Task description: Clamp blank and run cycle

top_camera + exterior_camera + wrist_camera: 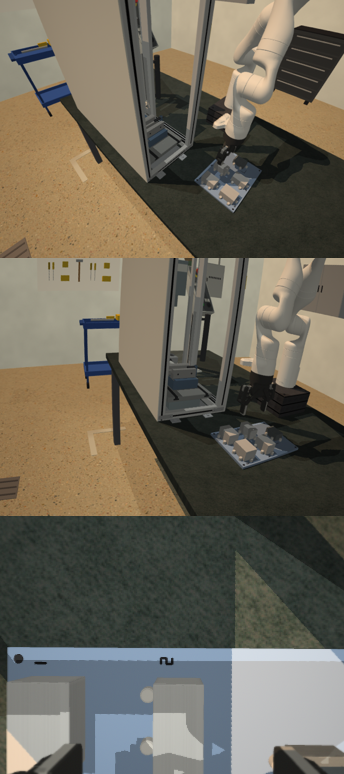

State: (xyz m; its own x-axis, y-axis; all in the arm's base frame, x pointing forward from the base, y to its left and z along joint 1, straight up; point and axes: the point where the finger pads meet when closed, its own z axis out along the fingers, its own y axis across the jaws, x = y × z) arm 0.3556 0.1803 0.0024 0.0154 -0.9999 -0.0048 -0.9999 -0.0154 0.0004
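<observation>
A blue-grey plate (pixel 228 182) lies on the dark table mat in front of the guard. It holds several plain metal blanks, such as a wide one (pixel 229 193) at the front and a narrower one (pixel 249 430) at the back. The dark setting master (pixel 273 433) stands at the plate's far right corner. My gripper (pixel 253 409) is open and empty, pointing down a little above the plate's back row. In the wrist view its fingers straddle a narrow blank (pixel 178 718), with a wider blank (pixel 44 716) to the left. The vise (pixel 183 380) sits inside the guard.
The tall guard (pixel 116 83) stands left of the plate, and its near end stands open. The black control column (pixel 157 74) stands behind it. The arm's dark base (pixel 288 398) is right of the gripper. A blue cart (pixel 97 346) and a dark drawer cabinet (pixel 308 64) stand off the table.
</observation>
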